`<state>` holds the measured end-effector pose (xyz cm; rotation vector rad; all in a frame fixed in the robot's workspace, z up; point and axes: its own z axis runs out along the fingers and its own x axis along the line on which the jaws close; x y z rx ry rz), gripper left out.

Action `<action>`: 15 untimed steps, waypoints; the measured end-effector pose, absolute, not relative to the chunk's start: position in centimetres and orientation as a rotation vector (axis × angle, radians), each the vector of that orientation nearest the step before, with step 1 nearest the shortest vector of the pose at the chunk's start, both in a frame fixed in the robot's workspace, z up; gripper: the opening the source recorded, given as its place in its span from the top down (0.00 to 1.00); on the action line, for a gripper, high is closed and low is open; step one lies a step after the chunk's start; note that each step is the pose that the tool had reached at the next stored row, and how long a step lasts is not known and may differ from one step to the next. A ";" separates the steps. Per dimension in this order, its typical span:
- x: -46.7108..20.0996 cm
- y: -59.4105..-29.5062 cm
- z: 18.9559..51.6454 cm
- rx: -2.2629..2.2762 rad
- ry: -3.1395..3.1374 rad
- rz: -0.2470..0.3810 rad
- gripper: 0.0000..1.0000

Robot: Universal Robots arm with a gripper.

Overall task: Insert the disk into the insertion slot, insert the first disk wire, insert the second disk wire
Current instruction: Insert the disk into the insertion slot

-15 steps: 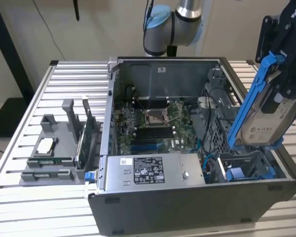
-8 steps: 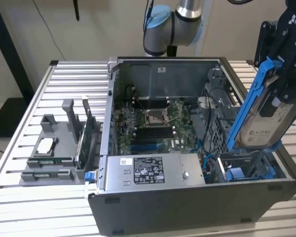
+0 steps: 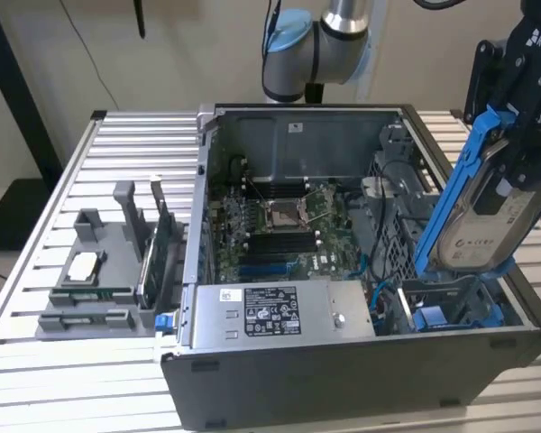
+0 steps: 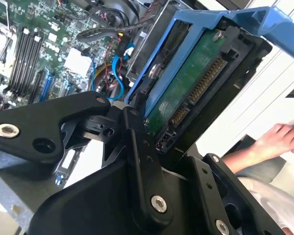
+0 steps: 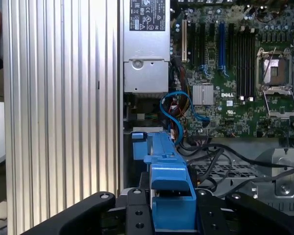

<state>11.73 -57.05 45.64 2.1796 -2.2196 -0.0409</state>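
At the exterior view's right edge, the gripper (image 3: 516, 126), partly cut off by the frame, is clamped on the disk (image 3: 483, 221), which hangs tilted over the insertion slot (image 3: 451, 307) at lower right; I cannot tell whether its lower end touches the bay.
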 end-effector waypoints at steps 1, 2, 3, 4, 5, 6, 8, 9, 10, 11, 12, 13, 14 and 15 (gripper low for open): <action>11.7 -57.0 45.6 2.180 -2.220 -0.041 0.67; 11.7 -57.0 45.6 2.180 -2.220 -0.041 0.67; 11.7 -57.0 45.6 2.180 -2.220 -0.041 0.67; 11.7 -57.0 45.6 2.180 -2.220 -0.041 0.67; 11.7 -57.0 45.6 2.180 -2.220 -0.041 0.67; 11.7 -57.0 45.6 2.180 -2.220 -0.041 0.67; 11.7 -57.0 45.5 2.180 -2.220 -0.041 0.67; 11.7 -57.0 45.5 2.179 -2.219 -0.041 0.67; 11.7 -57.0 45.5 2.179 -2.219 -0.041 0.67; 11.7 -57.0 45.5 2.179 -2.219 -0.042 0.67; 11.7 -57.0 45.5 2.179 -2.219 -0.042 0.67; 11.7 -57.0 45.5 2.179 -2.219 -0.042 0.67; 11.7 -57.0 45.5 2.179 -2.219 -0.042 0.67; 11.7 -57.0 45.4 2.179 -2.219 -0.042 0.67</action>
